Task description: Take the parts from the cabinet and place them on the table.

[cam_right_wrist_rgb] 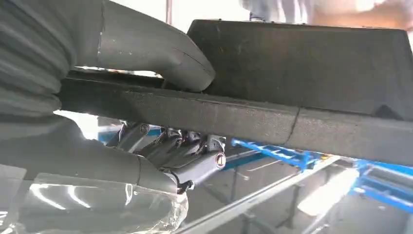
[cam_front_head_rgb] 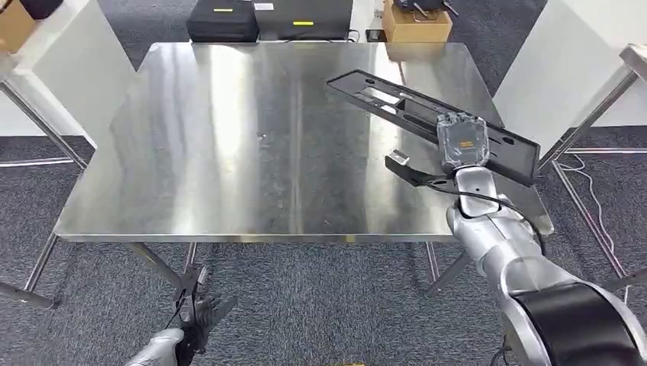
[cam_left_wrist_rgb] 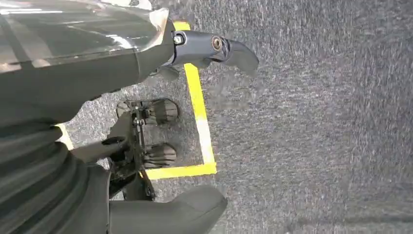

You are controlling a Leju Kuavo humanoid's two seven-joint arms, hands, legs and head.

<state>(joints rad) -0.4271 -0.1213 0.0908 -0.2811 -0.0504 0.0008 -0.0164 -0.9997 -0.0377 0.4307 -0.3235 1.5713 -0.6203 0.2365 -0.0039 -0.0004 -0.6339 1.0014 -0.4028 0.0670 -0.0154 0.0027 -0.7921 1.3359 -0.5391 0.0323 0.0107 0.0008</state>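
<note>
A long, flat black part [cam_front_head_rgb: 381,95] with cut-outs lies slantwise over the right side of the steel table [cam_front_head_rgb: 229,152], one end past the table's right edge. My right hand [cam_front_head_rgb: 461,141] grips it near its middle. In the right wrist view the thumb [cam_right_wrist_rgb: 160,48] presses on one face of the black part [cam_right_wrist_rgb: 302,78] and the darker fingers [cam_right_wrist_rgb: 185,151] curl under the other. I cannot tell whether the part touches the tabletop. My left hand [cam_front_head_rgb: 200,313] hangs low beside the table's front left and holds nothing, its fingers [cam_left_wrist_rgb: 214,46] apart over the carpet.
Two black cases [cam_front_head_rgb: 223,21] and a cardboard box [cam_front_head_rgb: 416,23] stand beyond the table's far edge. White panels [cam_front_head_rgb: 69,61] flank the table on both sides. A second metal frame [cam_front_head_rgb: 610,99] stands at the right. Yellow floor tape [cam_left_wrist_rgb: 199,112] marks the grey carpet.
</note>
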